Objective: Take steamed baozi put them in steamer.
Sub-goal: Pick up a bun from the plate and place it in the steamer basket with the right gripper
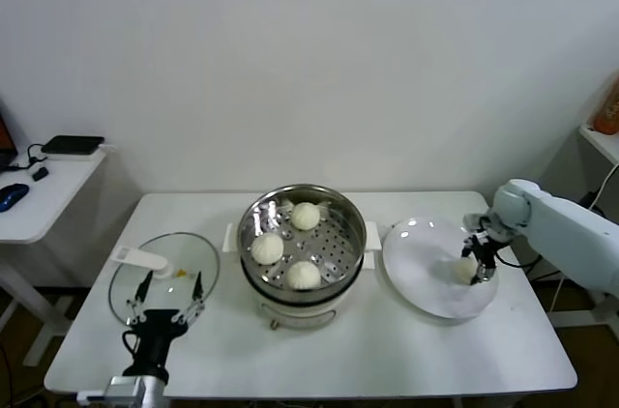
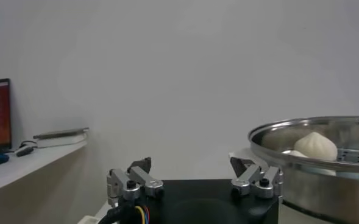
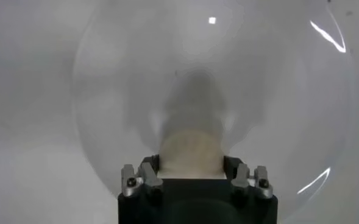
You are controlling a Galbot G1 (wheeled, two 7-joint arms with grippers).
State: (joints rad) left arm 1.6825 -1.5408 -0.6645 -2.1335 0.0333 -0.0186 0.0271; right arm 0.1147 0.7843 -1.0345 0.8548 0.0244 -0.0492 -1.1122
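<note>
Three baozi in steamer; right pincer grips fourth.

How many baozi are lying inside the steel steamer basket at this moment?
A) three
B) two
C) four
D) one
A: the head view shows three baozi on the perforated floor of the steamer, while the fourth baozi sits on the white plate at the right gripper.
</note>
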